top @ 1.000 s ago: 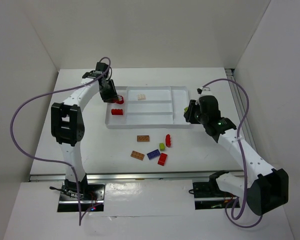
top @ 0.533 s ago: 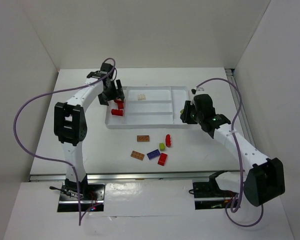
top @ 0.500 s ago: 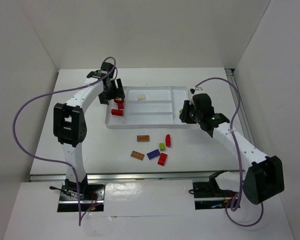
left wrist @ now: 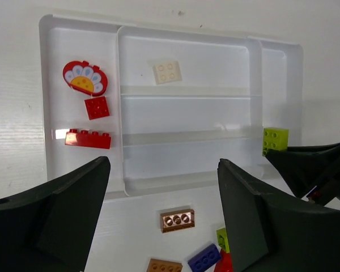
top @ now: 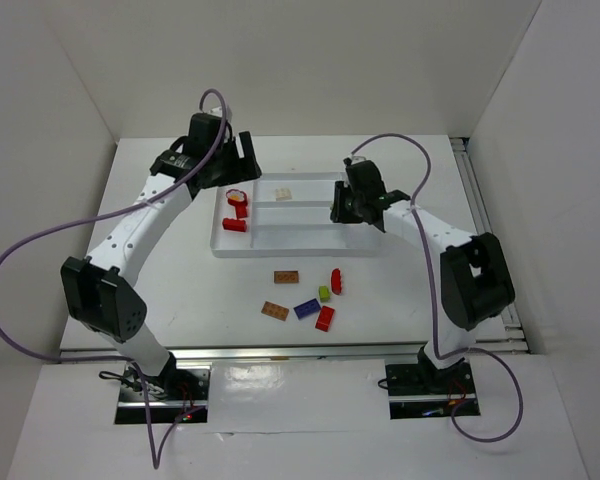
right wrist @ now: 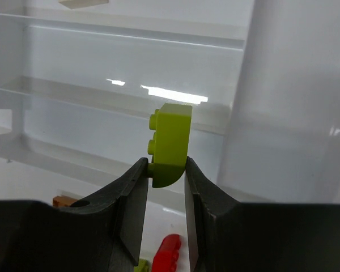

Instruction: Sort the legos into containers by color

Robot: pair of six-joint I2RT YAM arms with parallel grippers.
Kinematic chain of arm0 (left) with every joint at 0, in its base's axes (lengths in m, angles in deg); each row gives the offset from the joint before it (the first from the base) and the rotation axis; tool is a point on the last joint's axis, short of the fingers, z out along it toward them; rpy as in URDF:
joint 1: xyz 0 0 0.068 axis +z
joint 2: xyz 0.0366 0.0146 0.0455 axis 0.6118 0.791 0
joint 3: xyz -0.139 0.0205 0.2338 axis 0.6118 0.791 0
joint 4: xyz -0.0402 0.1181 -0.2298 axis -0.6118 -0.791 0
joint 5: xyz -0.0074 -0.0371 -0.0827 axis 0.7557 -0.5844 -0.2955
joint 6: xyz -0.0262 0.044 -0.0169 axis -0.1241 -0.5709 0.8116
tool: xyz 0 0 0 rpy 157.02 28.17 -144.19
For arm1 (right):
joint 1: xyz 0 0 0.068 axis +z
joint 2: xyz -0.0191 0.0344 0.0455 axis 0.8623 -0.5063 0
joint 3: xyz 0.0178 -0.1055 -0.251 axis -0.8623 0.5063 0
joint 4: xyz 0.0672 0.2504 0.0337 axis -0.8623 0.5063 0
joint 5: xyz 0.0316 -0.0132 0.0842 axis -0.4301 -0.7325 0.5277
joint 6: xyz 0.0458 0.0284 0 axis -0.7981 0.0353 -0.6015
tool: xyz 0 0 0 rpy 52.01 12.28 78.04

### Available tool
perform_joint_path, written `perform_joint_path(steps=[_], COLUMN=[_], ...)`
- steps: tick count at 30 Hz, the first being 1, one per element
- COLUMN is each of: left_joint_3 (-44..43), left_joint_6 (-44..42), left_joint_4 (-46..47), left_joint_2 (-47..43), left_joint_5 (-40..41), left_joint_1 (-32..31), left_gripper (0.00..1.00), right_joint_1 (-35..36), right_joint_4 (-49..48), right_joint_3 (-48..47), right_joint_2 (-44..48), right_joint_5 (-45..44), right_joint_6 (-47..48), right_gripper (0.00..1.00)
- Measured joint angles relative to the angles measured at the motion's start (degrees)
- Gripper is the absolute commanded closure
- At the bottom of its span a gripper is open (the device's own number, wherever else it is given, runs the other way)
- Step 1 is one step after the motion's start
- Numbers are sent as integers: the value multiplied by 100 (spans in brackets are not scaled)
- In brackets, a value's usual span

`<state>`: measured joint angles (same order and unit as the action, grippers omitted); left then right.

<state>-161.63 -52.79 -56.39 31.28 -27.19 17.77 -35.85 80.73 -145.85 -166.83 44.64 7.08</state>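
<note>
The white tray [top: 280,252] lies mid-table. Its left section holds three red legos [left wrist: 88,139], one of them fan-shaped [left wrist: 84,77]. A cream lego [left wrist: 167,72] lies in the far long slot. My left gripper [top: 242,155] hovers open and empty high above the tray's left end; its jaws [left wrist: 164,164] stand wide. My right gripper [right wrist: 166,167] is shut on a lime green lego [right wrist: 171,144], held in the air over the tray's right part, near a divider wall. On the table in front lie brown [top: 286,277], brown-orange [top: 274,310], blue-purple [top: 305,309], lime green [top: 324,293] and two red [top: 325,318] legos.
White walls close in the table at the back and on both sides. Purple cables loop off both arms. The loose legos cluster between the tray's near wall [left wrist: 175,180] and the table's front edge.
My left gripper opened, left the fan-shaped red lego in the left section and rose away. My right gripper carried the lime green lego leftward from the tray's right end to over the tray.
</note>
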Motion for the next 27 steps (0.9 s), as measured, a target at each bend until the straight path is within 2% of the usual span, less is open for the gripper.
perform_joint_path(steps=[4,6,9,11,13,15,17,20,24,27], left_joint_3=[330,411,415,415,413,407,393,321,125,24], left_joint_6=[20,20,20,20,20,20,17,17,17,17], left_joint_4=[-59,-107,-144,-144,-157,-162,-177,-195,-188,-166], left_joint_2=[26,26,24,24,24,24,24,24,26,33], left_joint_5=[7,9,24,26,-17,-76,-122,-199,-302,-348], left_joint_1=[-26,-68,-138,-162,-177,-177,-177,-177,-186,-203], left_gripper=[13,13,13,13,13,13,13,13,13,13], right_joint_1=[168,210,221,240,251,269,302,474,960,1204], right_joint_4=[-188,-245,-232,-234,-221,-205,-188,-74,267,485], right_joint_3=[-201,-284,-616,-802,-817,-732,-442,291,1145,1661], right_joint_2=[-481,-625,-901,-1019,-984,-815,-437,529,1709,2105], right_joint_5=[9,11,-7,-81,-184,-297,-402,-682,-992,-984], right_joint_6=[-28,-72,-140,-138,-133,-125,-138,-184,-431,-662], right_gripper=[72,52,29,24,26,35,40,40,25,25])
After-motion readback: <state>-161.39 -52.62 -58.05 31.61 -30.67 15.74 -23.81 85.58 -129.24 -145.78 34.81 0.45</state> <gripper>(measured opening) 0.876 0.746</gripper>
